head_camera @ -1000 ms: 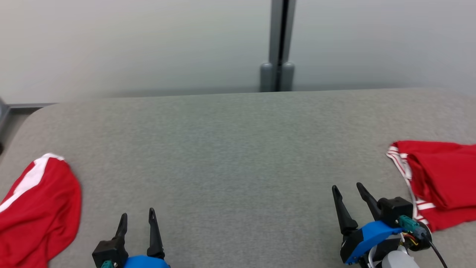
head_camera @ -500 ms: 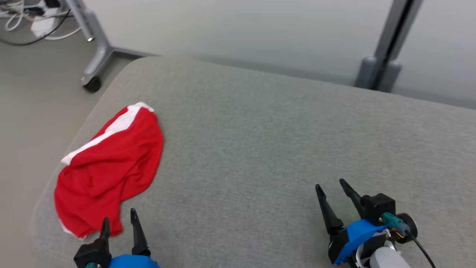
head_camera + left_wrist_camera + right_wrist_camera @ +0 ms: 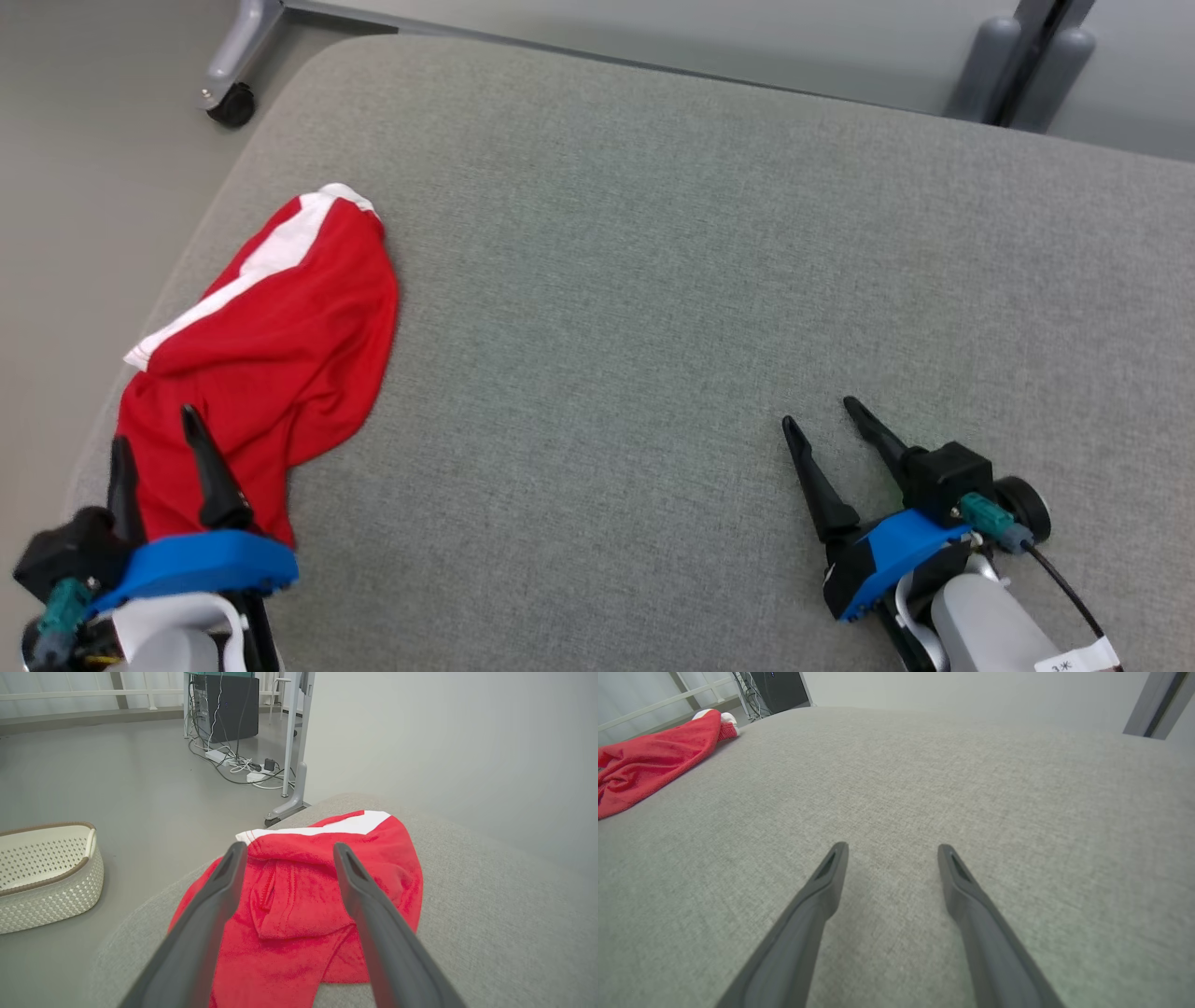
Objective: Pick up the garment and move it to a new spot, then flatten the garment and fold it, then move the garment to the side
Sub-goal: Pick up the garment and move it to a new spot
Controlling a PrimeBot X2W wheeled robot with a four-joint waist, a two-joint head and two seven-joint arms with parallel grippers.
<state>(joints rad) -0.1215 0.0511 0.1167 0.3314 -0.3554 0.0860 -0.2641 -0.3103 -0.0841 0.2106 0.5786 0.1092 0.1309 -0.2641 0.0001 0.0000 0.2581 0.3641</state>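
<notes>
The red, white-trimmed garment (image 3: 280, 345) lies crumpled at the table's (image 3: 653, 280) rounded left corner, close to the edge. The left gripper (image 3: 151, 427) hovers over its near end, fingers spread and empty. The right gripper (image 3: 822, 413), likewise spread and empty, hangs over wide bare grey surface.

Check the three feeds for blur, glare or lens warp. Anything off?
Head view: even, soft light, no glare or hard shadows; the red garment and grey table are sharp. Left wrist view: garment crisp, the jaws go soft toward the bottom edge, the table's edge bows. Right wrist view: weave sharp mid-frame, the table's far edge bows.
</notes>
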